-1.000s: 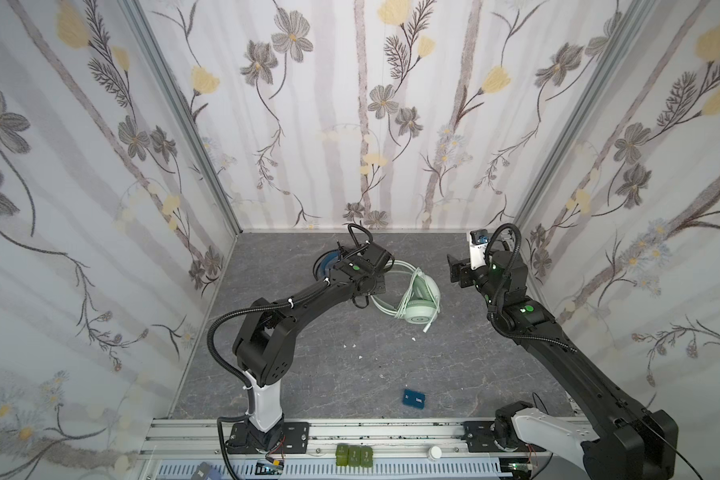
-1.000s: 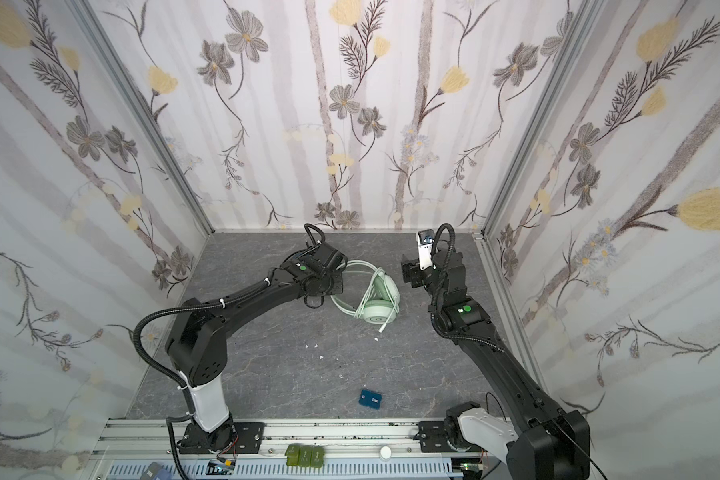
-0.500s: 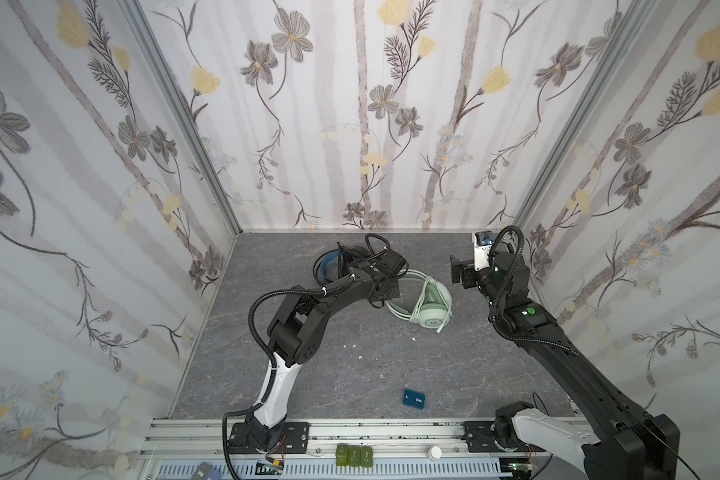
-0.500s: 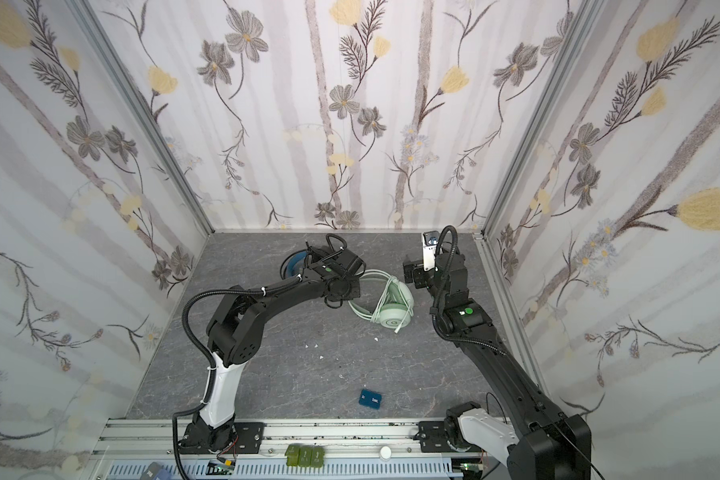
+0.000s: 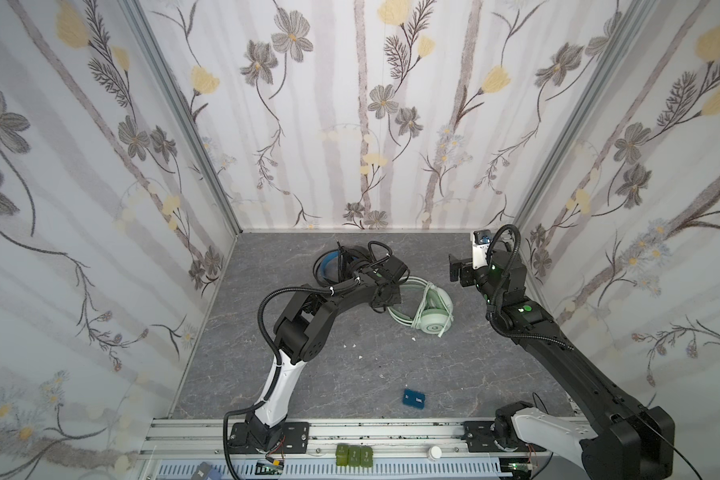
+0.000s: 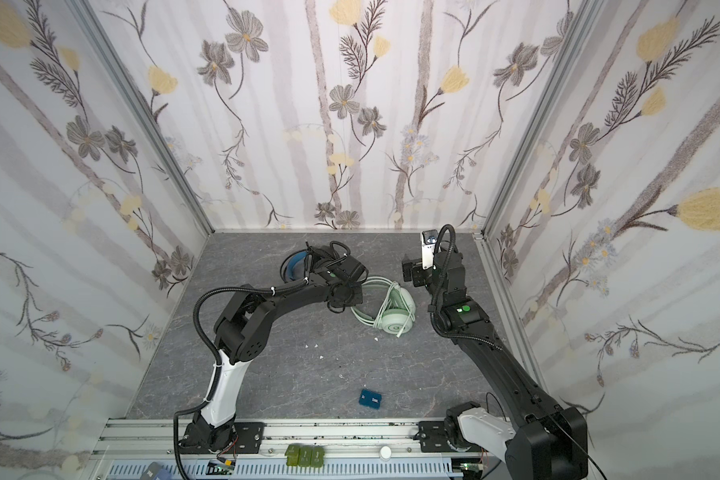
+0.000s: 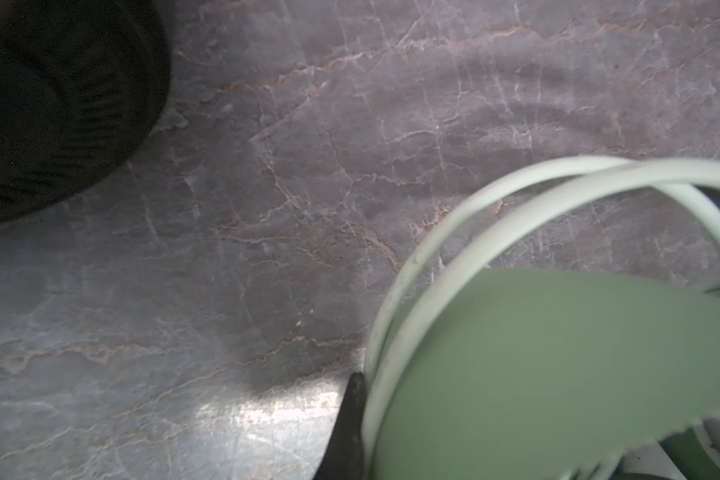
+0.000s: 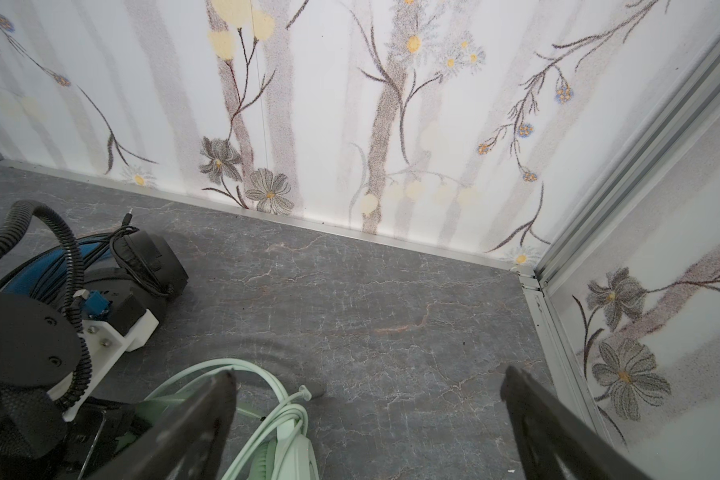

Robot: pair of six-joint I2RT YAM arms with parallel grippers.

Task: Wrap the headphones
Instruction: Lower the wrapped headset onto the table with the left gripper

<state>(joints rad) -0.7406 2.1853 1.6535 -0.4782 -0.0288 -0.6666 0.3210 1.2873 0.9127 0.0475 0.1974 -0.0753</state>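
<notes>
1. The fingers (image 7: 350,415) of the left gripper (image 5: 386,296) are closed together. The left wrist view shows only one dark tip, tight against the pale cable and green band of the mint-green headset (image 7: 558,374). Whether anything is pinched I cannot tell.
2. The right gripper (image 8: 368,376) has its fingers (image 8: 192,424) spread wide and empty, near the mint-green headset's ear cups but not touching them.
3. The mint-green headset lies on the grey marbled floor (image 5: 308,374) with its cable looped over the cups. Both top views show it whole; both wrist views cut it off.
4. The black headset (image 5: 337,266) lies to the left of the mint-green headset and somewhat nearer the back wall, half hidden by the left arm in both top views. The right wrist view shows an ear cup, the blue band and the plug. The left wrist view shows only a dark blur.
5. A small blue box (image 5: 414,398) sits well apart from the mint-green headset, toward the front rail — seen only in the top views.
</notes>
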